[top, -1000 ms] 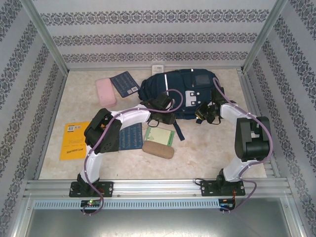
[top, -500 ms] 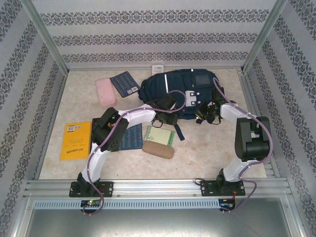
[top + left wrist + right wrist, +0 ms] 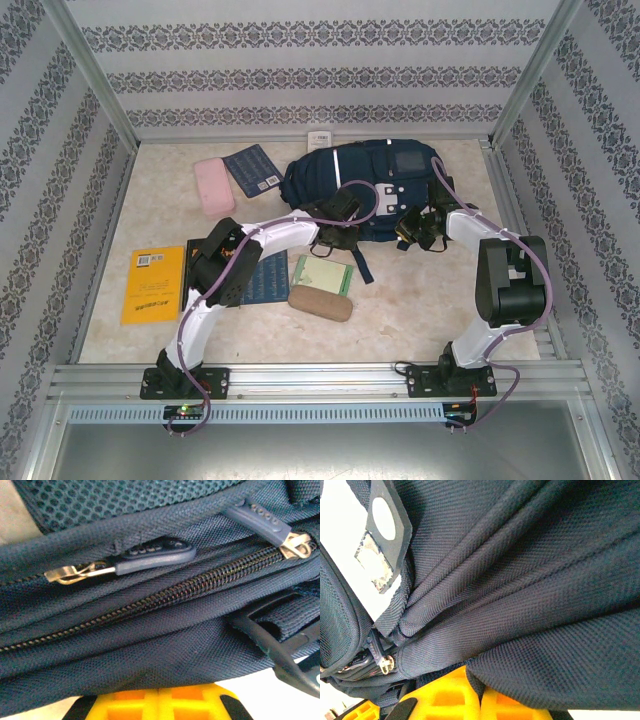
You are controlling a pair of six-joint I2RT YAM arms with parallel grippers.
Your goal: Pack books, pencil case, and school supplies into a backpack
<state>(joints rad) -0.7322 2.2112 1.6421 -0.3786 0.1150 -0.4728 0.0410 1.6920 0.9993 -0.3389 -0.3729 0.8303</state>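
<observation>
The navy backpack [image 3: 365, 180] lies at the back centre of the table. My left gripper [image 3: 335, 238] sits at its near edge. Its yellow fingers [image 3: 130, 705] are pressed together, and backpack fabric [image 3: 150, 650] is bunched over their tips, below a closed zipper [image 3: 165, 597]. My right gripper [image 3: 413, 232] is shut on a fold of backpack fabric [image 3: 530, 645], which runs down between its yellow fingers [image 3: 445, 695]. Books lie around: dark blue [image 3: 253, 170], dark blue [image 3: 266, 280], yellow [image 3: 153, 284], pale green [image 3: 324, 274]. A pink case [image 3: 213, 186] and a tan pencil case [image 3: 320, 302] lie flat. A white pack [image 3: 320, 138] lies behind the backpack.
Patterned walls with metal posts [image 3: 90, 85] enclose the table on three sides. A metal rail [image 3: 320, 380] carrying both arm bases runs along the near edge. Bare tabletop [image 3: 410, 310] lies between the tan case and the right arm.
My left gripper has shut at the backpack's near edge, and the left arm has pushed a little forward and to the right. The right arm has not moved.
</observation>
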